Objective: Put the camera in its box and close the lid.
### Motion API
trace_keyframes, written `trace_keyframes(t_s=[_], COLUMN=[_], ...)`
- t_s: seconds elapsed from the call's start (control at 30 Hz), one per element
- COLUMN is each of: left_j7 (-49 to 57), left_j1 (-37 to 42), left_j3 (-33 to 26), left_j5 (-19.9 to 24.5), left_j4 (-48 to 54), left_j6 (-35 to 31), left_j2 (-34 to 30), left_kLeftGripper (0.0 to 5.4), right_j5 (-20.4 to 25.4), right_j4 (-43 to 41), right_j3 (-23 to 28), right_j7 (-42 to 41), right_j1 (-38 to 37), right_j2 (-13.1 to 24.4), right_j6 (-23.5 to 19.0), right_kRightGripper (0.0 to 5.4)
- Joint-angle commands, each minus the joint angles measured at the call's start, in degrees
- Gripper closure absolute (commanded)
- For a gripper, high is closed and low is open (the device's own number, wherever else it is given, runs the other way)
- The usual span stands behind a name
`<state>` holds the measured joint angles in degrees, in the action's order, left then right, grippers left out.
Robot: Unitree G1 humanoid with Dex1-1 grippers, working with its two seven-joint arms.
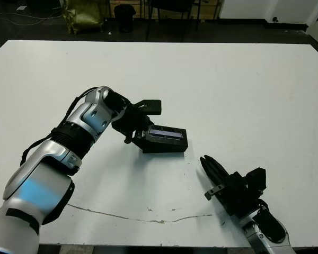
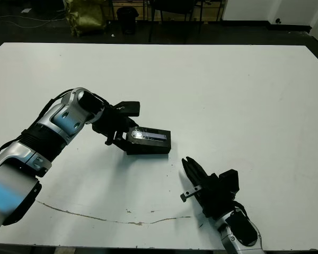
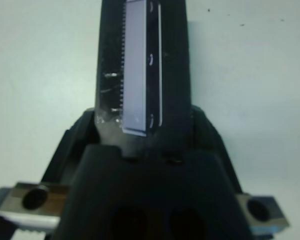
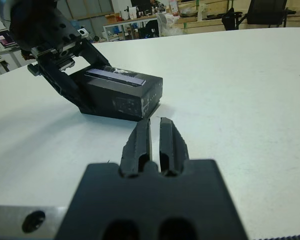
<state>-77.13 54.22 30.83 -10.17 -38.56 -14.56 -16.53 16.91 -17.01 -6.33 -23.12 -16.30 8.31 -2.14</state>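
I can't see the camera anywhere; the lid (image 1: 166, 134) covers the box, and my left pincer (image 1: 139, 132) hides its near end.

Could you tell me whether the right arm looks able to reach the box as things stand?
Probably yes: bare table lies between the right gripper and the near end of the box. The left gripper holds only the far end.
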Motion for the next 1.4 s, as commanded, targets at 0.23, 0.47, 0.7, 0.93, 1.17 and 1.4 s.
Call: trace_keyframes(t_s=[0.23, 0.47, 0.7, 0.93, 1.17, 1.4], left_j7=[0.34, 0.68, 0.63, 0.27, 0.65, 0.31], left_j1=[-3.76, -5.31, -5.65, -5.43, -5.61, -5.94], left_j3=[0.24, 1.25, 1.79, 2.62, 4.11, 6.41], left_j5=[-1.32, -2.12, -2.29, -2.50, -3.24, -4.78], left_j4=[-4.98, -5.70, -5.83, -6.22, -2.05, 5.31], left_j6=[0.15, 0.49, 1.48, 2.02, 2.74, 0.33], left_j2=[-2.90, -2.99, -2.55, -1.68, -1.82, -2.44], left_kLeftGripper=[2.83, 2.83, 2.83, 2.83, 2.83, 2.83], right_j5=[0.01, -0.07, -0.78, 0.27, 0.12, -0.88], right_j4=[-0.67, -1.29, -2.18, -0.50, -0.54, -0.77], right_j3=[0.28, 0.23, 0.01, 0.43, 0.26, -0.07], right_j7=[0.71, 1.22, 1.69, 0.44, 0.86, 1.39], right_j1=[-1.06, -1.45, -1.53, -1.28, -1.25, -1.39], right_j2=[0.56, 0.23, 0.63, 0.33, 0.41, 0.45], right_j6=[-2.09, -2.56, -3.67, -2.21, -2.56, -1.77], right_kRightGripper=[5.40, 5.40, 5.40, 5.40, 5.40, 5.40])
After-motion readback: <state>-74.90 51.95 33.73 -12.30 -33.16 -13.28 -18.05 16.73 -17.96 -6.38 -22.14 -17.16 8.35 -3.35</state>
